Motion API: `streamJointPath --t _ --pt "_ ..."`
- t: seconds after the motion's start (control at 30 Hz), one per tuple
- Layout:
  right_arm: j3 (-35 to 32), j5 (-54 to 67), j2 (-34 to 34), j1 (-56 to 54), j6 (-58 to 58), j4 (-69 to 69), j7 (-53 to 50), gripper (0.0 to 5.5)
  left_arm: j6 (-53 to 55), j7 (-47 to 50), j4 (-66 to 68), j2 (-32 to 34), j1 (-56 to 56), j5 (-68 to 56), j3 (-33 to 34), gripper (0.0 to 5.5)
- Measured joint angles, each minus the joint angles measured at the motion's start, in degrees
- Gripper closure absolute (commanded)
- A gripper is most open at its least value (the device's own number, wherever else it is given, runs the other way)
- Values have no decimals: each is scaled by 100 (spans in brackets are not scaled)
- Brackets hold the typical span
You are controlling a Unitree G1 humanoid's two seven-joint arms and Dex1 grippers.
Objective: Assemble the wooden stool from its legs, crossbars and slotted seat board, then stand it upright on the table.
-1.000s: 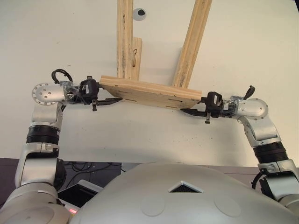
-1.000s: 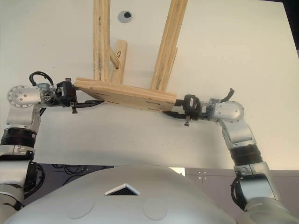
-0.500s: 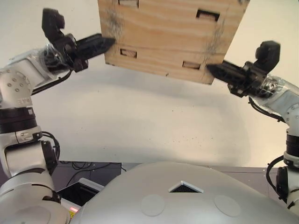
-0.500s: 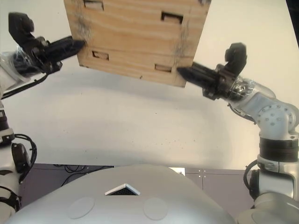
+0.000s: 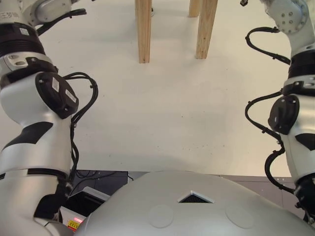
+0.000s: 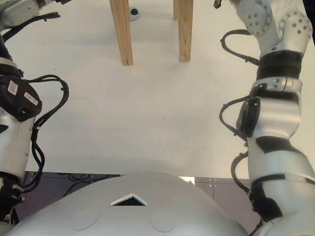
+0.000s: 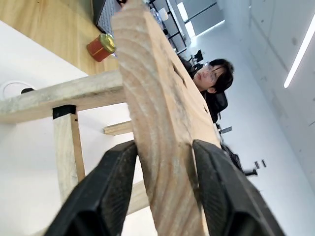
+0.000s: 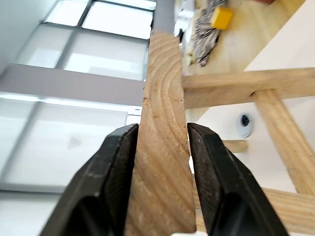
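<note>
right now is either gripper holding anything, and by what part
Both hold the seat board: the left gripper and the right gripper each clamp an edge of it.

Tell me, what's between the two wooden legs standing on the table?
Mostly bare white table between the left leg and the right leg, in the right eye view. Farther back between them sits a small round thing.

This looks like an open-plan office or lab workspace. Beyond the left claw run tall white walls with a long strip light, and a wood-topped desk carrying a red tin with a gold lid. Past the right claw stand large glazed panels and another wooden surface with a yellow object on it. Below both claws lies a plain white worktable.
</note>
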Motion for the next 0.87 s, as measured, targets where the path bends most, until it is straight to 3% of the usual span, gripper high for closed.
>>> streamJointPath --t 0.23,0.5,0.57,0.7,0.8,0.87 --pt "-821 -931 215 -163 339 560 516 197 -466 -1100 724 -8 -111 360 233 197" --pt "-2027 -1276 231 547 553 7 875 64 -1512 -1366 1010 181 160 209 1383 83" --pt "-2466 -1221 315 949 485 -476 927 58 -1727 -1331 607 108 571 211 1544 71" --pt "-3085 -1086 868 1867 23 -1588 1372 58 -2741 -863 -768 -561 1905 785 1283 71" --pt "-2458 -2555 1181 2655 -992 -2041 2043 58 -4406 -516 -1214 -1100 2879 2079 486 71" --pt "-2204 -3443 1349 2679 -2067 -1577 2296 58 -5665 -487 -1114 -1271 3058 2747 144 71"
